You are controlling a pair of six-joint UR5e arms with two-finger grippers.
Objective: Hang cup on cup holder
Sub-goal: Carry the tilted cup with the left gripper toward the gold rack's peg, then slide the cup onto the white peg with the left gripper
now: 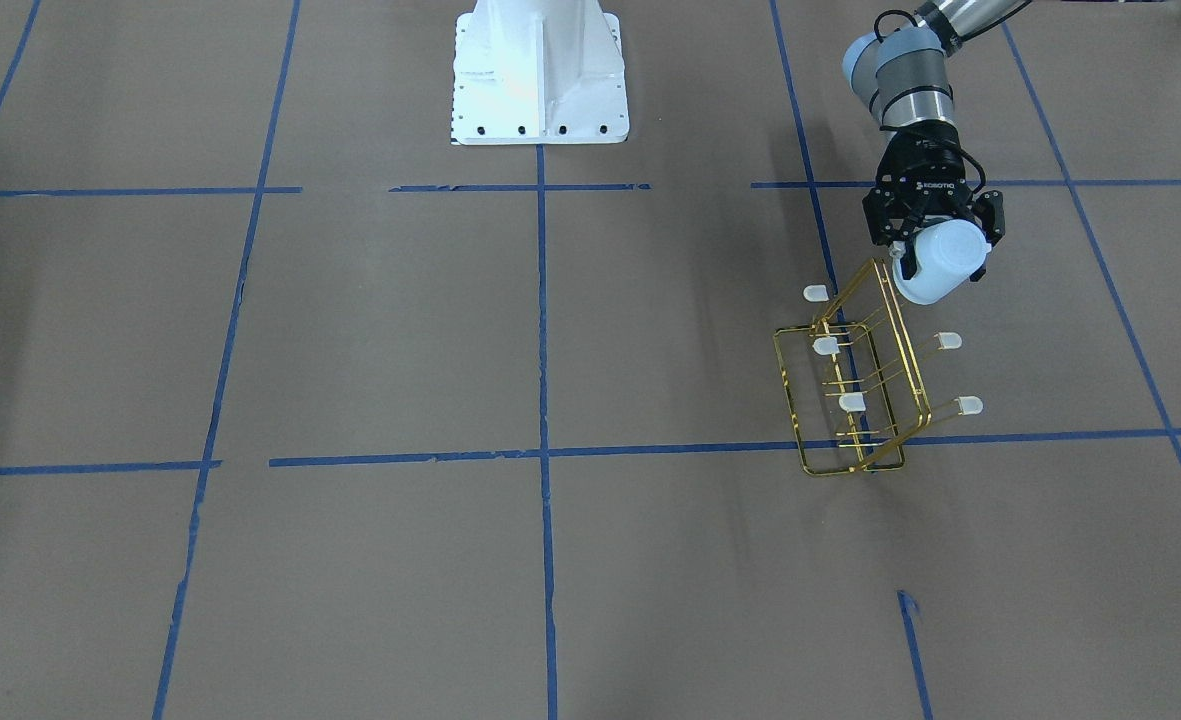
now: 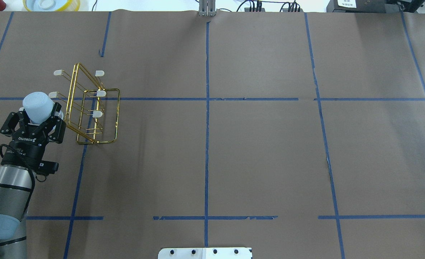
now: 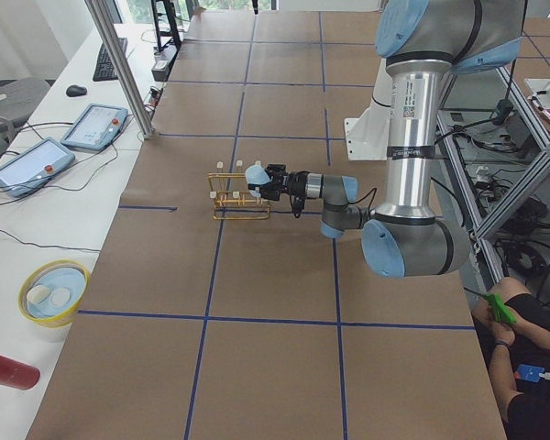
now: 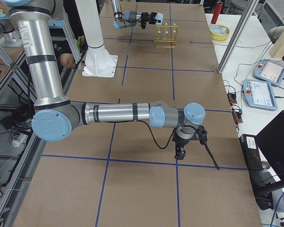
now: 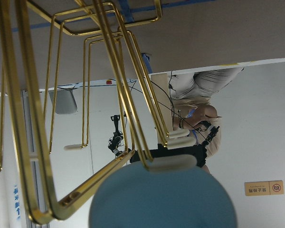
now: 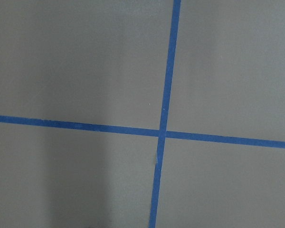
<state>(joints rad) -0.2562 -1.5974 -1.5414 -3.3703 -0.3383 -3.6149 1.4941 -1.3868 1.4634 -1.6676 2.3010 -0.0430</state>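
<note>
The cup (image 2: 38,106) is a pale blue-white tumbler held in my left gripper (image 2: 36,115), which is shut on it, base pointing up. The cup holder (image 2: 90,108) is a gold wire rack standing just to the cup's right in the overhead view. In the front view the cup (image 1: 940,260) hangs at the rack's (image 1: 855,390) upper corner. In the left wrist view the cup sits right under a white-capped prong (image 5: 173,161). My right gripper (image 4: 180,152) points down over the table far from the rack; it is open.
A yellow bowl (image 3: 53,291) and a red bottle (image 3: 9,369) lie on the white side table, with tablets (image 3: 96,124) further along. The robot's white base (image 1: 540,70) stands at the middle of the table's edge. A person sits at lower right (image 3: 522,367).
</note>
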